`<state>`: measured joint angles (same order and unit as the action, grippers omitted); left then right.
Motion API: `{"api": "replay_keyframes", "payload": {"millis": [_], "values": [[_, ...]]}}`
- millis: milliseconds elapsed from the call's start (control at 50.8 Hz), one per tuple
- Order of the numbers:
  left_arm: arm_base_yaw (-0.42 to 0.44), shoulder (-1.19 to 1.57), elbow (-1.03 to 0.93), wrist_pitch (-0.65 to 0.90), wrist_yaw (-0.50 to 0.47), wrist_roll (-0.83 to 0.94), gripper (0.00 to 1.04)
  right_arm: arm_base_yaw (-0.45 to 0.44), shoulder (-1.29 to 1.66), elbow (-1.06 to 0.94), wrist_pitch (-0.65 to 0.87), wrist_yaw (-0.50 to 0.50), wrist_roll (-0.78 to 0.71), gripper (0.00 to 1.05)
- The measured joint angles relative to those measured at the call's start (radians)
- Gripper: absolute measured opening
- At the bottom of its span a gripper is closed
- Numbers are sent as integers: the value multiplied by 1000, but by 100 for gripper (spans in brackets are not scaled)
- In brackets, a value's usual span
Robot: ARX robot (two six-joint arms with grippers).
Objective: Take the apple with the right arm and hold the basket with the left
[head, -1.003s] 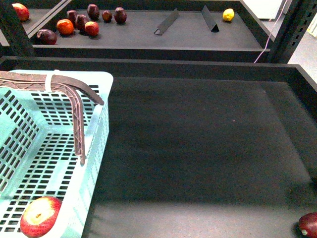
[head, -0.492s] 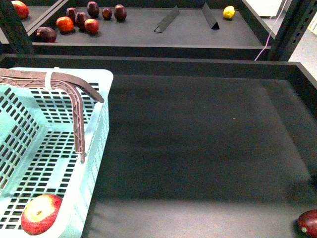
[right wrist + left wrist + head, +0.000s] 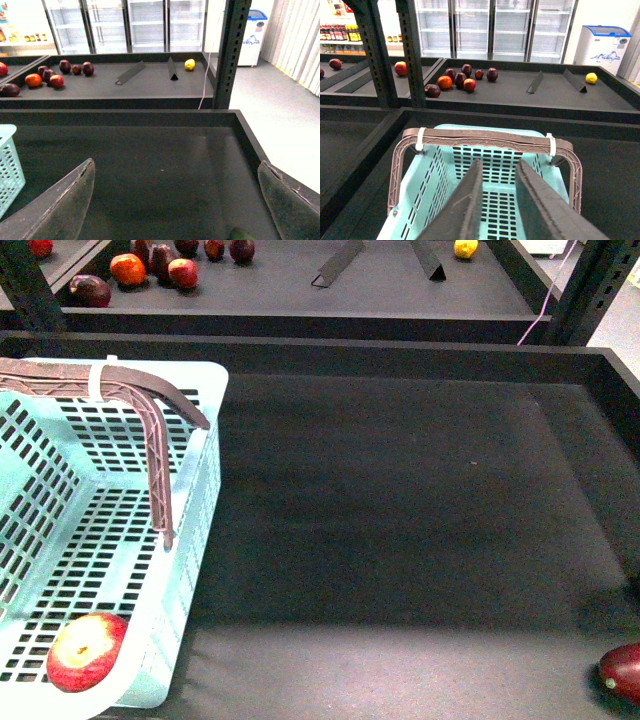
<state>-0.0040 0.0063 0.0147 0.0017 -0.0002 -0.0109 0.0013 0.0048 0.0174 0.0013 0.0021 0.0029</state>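
**Apple in the basket, both grippers empty**

In the front view we see the apple (image 3: pixel 87 651) lying in the near corner of the basket (image 3: pixel 190 540).

In the left wrist view our left gripper (image 3: pixel 497 172) hangs above the basket (image 3: pixel 420 200), fingers slightly apart, pinching nothing.

In the right wrist view our right gripper (image 3: pixel 175 200) is spread wide over the dark tray (image 3: pixel 160 150).

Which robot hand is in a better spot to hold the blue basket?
The left hand. Its wrist view looks forward over the basket, with the brown handle just ahead of its fingers. The right hand is open over bare shelf, with only the basket's edge in its view.
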Motion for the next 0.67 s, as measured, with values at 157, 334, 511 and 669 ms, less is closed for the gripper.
{"api": "replay_keyframes", "payload": {"millis": [157,334,511,669], "values": [[0,0,0,0,0,0,57,0,0,0,0,0,0,96],[0,0,0,0,0,0,89,0,0,0,0,0,0,96],[0,0,0,0,0,2,98,0,0,0,0,0,0,96],[0,0,0,0,0,2,98,0,0,0,0,0,0,96]]}}
